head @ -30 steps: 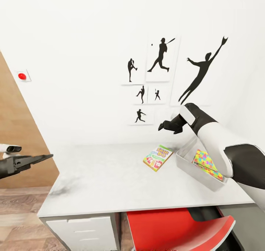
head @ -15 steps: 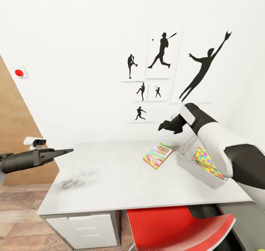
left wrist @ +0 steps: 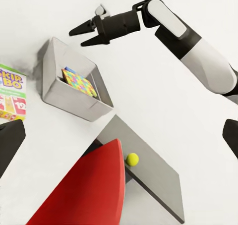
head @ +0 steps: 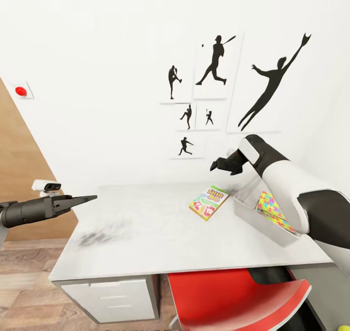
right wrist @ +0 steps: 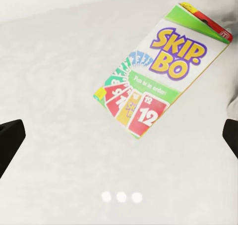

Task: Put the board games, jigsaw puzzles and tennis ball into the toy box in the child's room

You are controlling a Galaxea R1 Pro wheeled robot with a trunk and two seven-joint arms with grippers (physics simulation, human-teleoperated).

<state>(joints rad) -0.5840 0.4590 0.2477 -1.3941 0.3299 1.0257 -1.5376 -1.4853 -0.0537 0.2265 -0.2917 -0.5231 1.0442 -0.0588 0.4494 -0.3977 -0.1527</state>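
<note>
My right end effector (head: 219, 166) hovers spread and empty above the Skip-Bo box (head: 209, 202) on the worktop (head: 146, 234). My left end effector (head: 82, 199) is spread open, beside the worktop's edge.

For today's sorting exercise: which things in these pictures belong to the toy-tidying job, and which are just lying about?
Belong to the job:
Skip-Bo game on the table
jigsaw puzzle in the toy box
tennis ball
right claw

Just lying about:
red chair
wall pictures
drawer unit

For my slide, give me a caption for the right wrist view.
Open right gripper hovers above the Skip-Bo box lying flat on the white table.
</note>
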